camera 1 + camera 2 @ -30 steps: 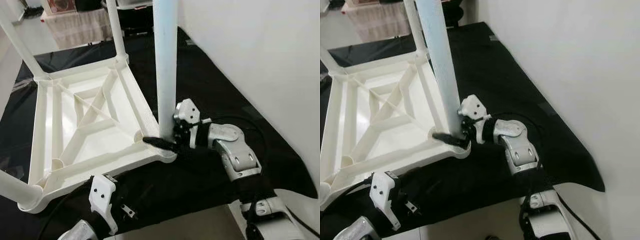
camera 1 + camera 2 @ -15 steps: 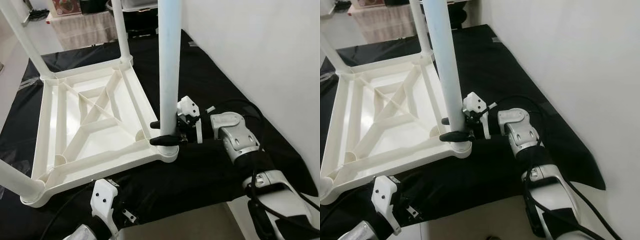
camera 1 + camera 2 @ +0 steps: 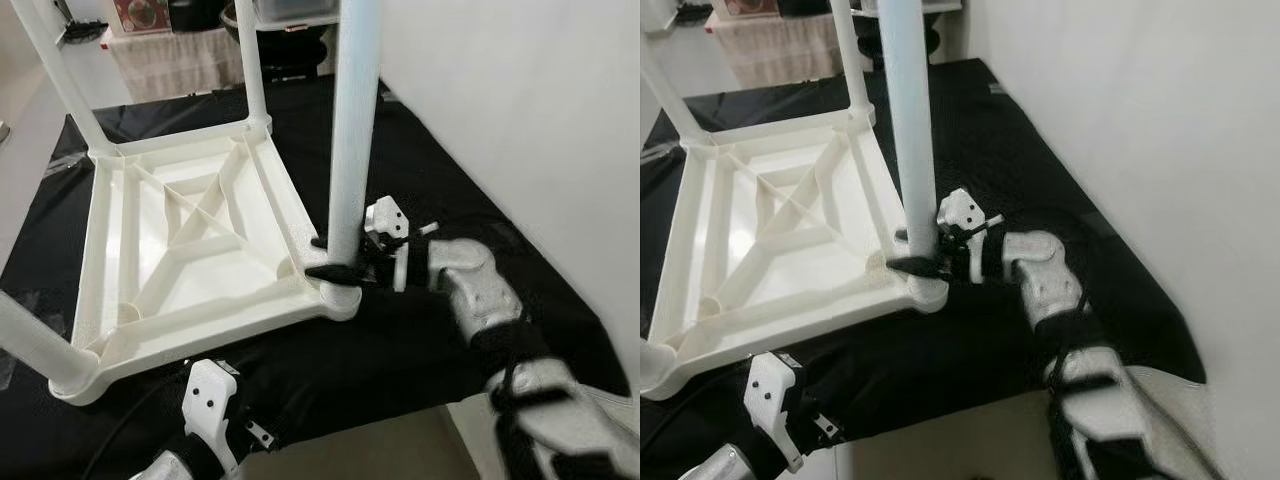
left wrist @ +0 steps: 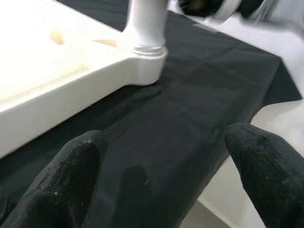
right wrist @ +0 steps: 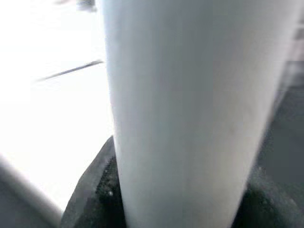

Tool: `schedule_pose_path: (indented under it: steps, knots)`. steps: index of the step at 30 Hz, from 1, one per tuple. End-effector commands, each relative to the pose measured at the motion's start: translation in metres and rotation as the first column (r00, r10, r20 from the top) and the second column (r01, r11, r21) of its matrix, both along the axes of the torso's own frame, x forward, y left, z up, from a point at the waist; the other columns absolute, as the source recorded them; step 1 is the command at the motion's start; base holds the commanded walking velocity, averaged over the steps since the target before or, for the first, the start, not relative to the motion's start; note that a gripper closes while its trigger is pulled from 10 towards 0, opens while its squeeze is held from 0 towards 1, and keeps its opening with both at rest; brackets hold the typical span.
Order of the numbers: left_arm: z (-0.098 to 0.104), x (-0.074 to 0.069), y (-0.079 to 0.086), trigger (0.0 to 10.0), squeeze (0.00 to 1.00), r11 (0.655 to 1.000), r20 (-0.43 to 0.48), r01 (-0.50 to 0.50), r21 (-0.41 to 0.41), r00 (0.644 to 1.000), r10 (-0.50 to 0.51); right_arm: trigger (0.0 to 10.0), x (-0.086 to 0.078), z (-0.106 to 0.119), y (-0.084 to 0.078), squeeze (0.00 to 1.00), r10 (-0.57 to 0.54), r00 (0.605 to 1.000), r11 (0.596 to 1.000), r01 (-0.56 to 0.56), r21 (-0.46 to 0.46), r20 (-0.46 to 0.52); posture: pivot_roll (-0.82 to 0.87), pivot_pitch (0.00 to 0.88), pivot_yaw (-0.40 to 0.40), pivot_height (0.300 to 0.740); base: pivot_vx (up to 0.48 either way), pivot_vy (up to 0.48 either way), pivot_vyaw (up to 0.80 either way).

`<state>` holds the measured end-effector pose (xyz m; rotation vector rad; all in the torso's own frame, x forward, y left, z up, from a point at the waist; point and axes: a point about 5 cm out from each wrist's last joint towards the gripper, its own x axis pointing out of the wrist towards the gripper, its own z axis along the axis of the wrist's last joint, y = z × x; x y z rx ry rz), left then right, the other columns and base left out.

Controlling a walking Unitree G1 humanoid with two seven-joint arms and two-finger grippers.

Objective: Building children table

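Since the earlier frame, right claw [image 3: 325, 258] is sitting lower, now gripping the white leg [image 3: 352, 130] just above its corner socket on the upturned table [image 3: 190, 245]; left claw [image 4: 161, 175] is hanging open.

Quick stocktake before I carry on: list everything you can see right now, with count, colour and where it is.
tabletop: one, white, upside down on the black sheet, ribbed underside up.
table legs: four, white, standing up from the tabletop's corners.
black sheet: one, spread on the worktop under the table.
wall: white, on the robot's right.
right gripper: black fingers around the near right leg, just above its socket.
left gripper: black fingers spread apart, over the sheet near the tabletop's edge.
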<state>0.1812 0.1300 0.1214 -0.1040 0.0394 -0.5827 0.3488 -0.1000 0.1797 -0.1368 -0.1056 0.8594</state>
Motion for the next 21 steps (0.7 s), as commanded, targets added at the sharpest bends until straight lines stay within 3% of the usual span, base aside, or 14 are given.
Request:
schedule_pose_path:
  steps: [1,2,4,8,10,11,13,14,15,16,17,18,21]
  knots:
    - [-0.003,0.0,0.005,10.0,0.0,1.0,-0.017,-0.006,0.007,1.0,0.006,0.0,-0.03,-0.041,0.009,0.0,-0.329,0.94,0.944,0.325,-0.055,-0.095,0.05,0.17,0.005,0.74,0.0,0.0,0.0]
    - [-0.004,0.001,0.006,10.0,0.0,1.0,-0.017,-0.007,0.008,1.0,0.007,0.0,-0.041,-0.049,0.02,0.0,-0.313,0.943,0.95,0.309,-0.05,-0.115,0.05,0.17,0.005,0.74,0.0,0.0,0.0]
    - [-0.005,0.002,0.007,10.0,0.0,1.0,-0.017,-0.007,0.009,1.0,0.007,0.0,-0.048,-0.054,0.031,0.0,-0.262,0.955,0.965,0.26,-0.036,-0.137,0.05,0.17,0.005,0.74,0.0,0.0,0.0]
    - [-0.005,0.003,0.007,10.0,0.0,1.0,-0.017,-0.005,0.01,1.0,0.005,0.0,-0.045,-0.051,0.033,0.0,-0.233,0.967,0.972,0.227,-0.065,-0.1,0.04,0.154,0.009,0.74,0.0,0.0,0.0]
    - [-0.005,0.006,0.004,10.0,0.0,1.0,-0.012,0.015,0.01,1.0,-0.015,0.0,-0.039,-0.048,0.036,0.0,-0.168,0.982,0.984,0.161,-0.08,-0.087,0.03,0.147,-0.005,0.74,0.0,0.0,0.0]
    - [-0.004,0.007,0.002,10.0,0.0,1.0,-0.006,0.01,0.007,1.0,-0.01,10.0,-0.037,-0.047,0.036,0.0,-0.16,0.984,0.985,0.153,-0.084,-0.082,0.03,0.142,-0.015,0.74,0.0,0.0,0.0]
    - [-0.004,0.007,0.001,10.0,0.0,1.0,-0.002,0.004,0.005,1.0,-0.004,10.0,-0.036,-0.047,0.036,0.0,-0.158,0.984,0.985,0.151,-0.086,-0.078,0.03,0.142,-0.015,0.74,0.0,0.0,0.0]
    - [-0.004,0.008,0.001,10.0,0.0,1.0,0.002,-0.009,0.002,1.0,0.009,10.0,-0.037,-0.044,0.04,1.0,-0.089,0.991,0.996,0.086,-0.04,-0.099,0.03,0.144,-0.02,0.74,0.0,0.0,0.0]
    - [-0.004,0.008,0.001,10.0,0.0,1.0,0.005,-0.016,0.0,1.0,0.016,10.0,-0.04,-0.036,0.045,1.0,0.007,0.994,1.0,-0.005,0.012,-0.109,0.03,0.142,-0.023,0.74,0.0,0.0,0.0]
    - [-0.004,0.008,0.001,10.0,0.0,1.0,0.005,-0.016,0.0,1.0,0.016,10.0,-0.04,-0.036,0.045,1.0,0.007,0.994,1.0,-0.005,0.012,-0.109,0.03,0.142,-0.023,0.74,0.0,0.0,0.0]
    - [-0.004,0.009,0.001,10.0,0.0,1.0,0.006,-0.018,0.0,1.0,0.018,10.0,-0.042,-0.03,0.049,1.0,0.077,0.991,0.996,-0.072,0.049,-0.112,0.03,0.141,-0.022,0.74,0.0,0.0,0.0]
    - [-0.004,0.009,0.001,10.0,0.0,1.0,0.006,-0.018,0.0,1.0,0.018,10.0,-0.042,-0.03,0.049,1.0,0.077,0.991,0.996,-0.072,0.049,-0.112,0.03,0.141,-0.022,0.74,0.0,0.0,0.0]
    - [-0.004,0.01,0.0,10.0,0.0,1.0,0.007,-0.007,0.0,1.0,0.007,10.0,-0.042,-0.008,0.046,1.0,0.236,0.97,0.972,-0.236,0.016,-0.048,0.03,0.14,-0.016,0.74,0.0,0.0,0.0]
